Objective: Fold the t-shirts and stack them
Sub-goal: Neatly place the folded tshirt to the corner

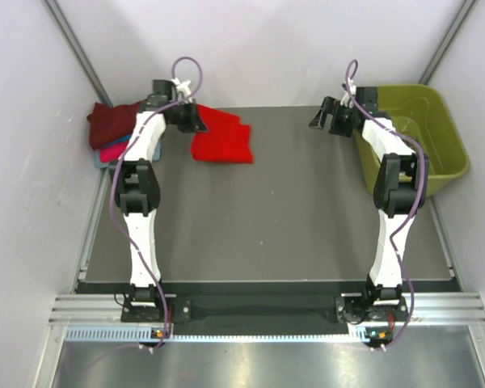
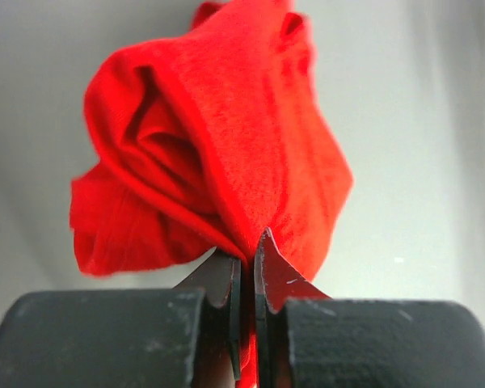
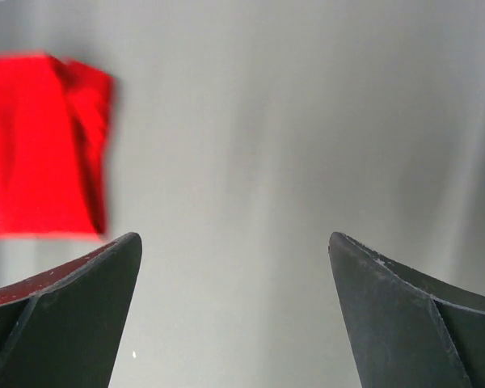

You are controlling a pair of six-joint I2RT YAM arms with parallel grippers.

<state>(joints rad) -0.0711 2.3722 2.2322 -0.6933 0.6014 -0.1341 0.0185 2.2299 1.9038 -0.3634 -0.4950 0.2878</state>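
A bright red t-shirt [image 1: 222,137] is bunched at the far side of the table [image 1: 267,210], well left of the olive-green basket [image 1: 446,121]. The left gripper [image 2: 246,250] has its fingers clenched on the shirt's edge. The right gripper [image 3: 234,238], just beside the basket, has its fingers spread wide, released. A stack of folded shirts [image 1: 113,129] lies farthest from the basket.

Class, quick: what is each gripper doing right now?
Left gripper: shut on the red t-shirt.
Right gripper: open, holding nothing.

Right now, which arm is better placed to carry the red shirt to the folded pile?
Left, probably: the left gripper is shut on the red shirt, beside the pile. The right gripper is open, empty, by the basket.
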